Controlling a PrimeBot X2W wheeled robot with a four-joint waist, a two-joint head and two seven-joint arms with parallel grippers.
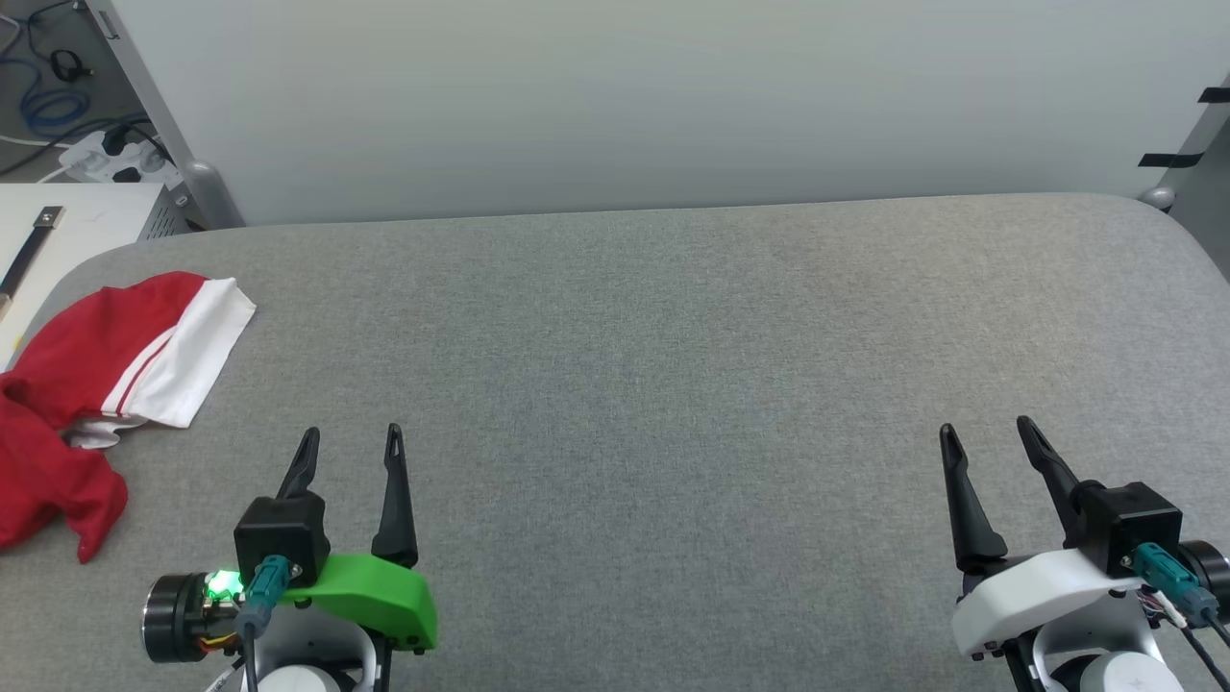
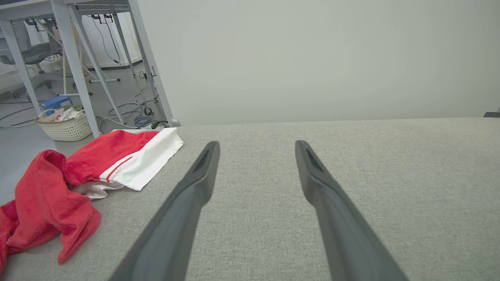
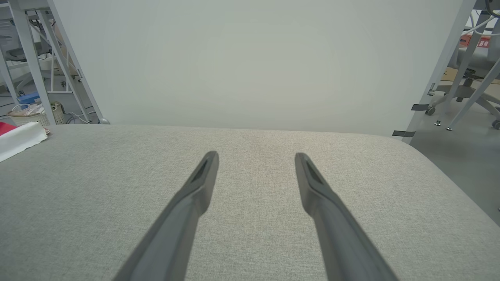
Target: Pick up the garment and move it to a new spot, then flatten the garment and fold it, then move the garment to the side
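Hugging table [image 1: 673,384] edge (left side): garment [image 1: 91,365]

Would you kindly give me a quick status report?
Left gripper open, empty. Right gripper open, empty. Garment crumpled at left edge of table. Nothing in the way.

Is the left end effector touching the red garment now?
Apart. The head view shows bare grey surface between the left end effector and the garment.

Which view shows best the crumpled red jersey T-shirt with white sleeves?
The left wrist view: the red jersey T-shirt is largest there, with white sleeve, striped trim and crumpled body. The head view has the T-shirt smaller, cut by the left edge. The right wrist view catches a white sleeve corner.
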